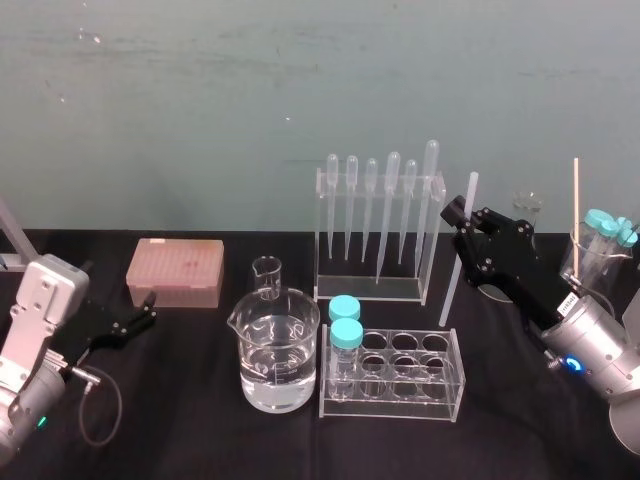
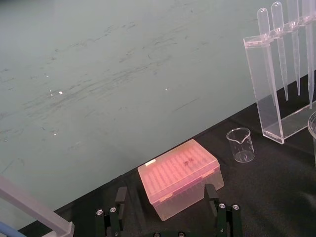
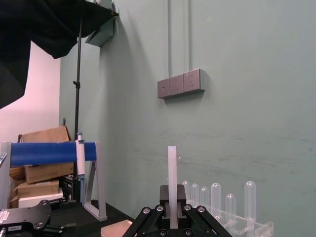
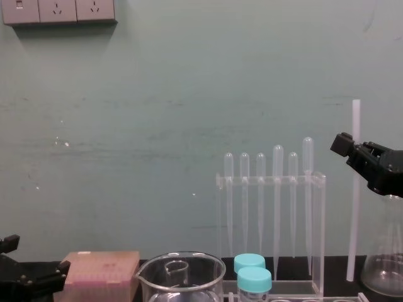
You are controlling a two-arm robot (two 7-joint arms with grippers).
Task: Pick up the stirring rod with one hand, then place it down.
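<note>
The stirring rod point(image 1: 458, 252) is a long translucent-white stick held nearly upright, just right of the pipette rack point(image 1: 378, 232). My right gripper point(image 1: 464, 222) is shut on the rod's upper part, and the top end sticks out above the fingers. In the chest view the rod point(image 4: 354, 207) hangs down from the right gripper point(image 4: 354, 154), with its lower end close to the table; I cannot tell if it touches. The right wrist view shows the rod point(image 3: 172, 173) rising between the fingers. My left gripper point(image 1: 138, 322) rests open at the table's left, near the pink tip box point(image 2: 178, 175).
A large beaker of water point(image 1: 276, 355) and a small beaker point(image 1: 267, 276) stand at the centre. A clear tube rack point(image 1: 400, 375) with two blue-capped tubes is in front of the pipette rack. A flask point(image 1: 525, 215) and a beaker with capped tubes point(image 1: 600, 245) stand at the right.
</note>
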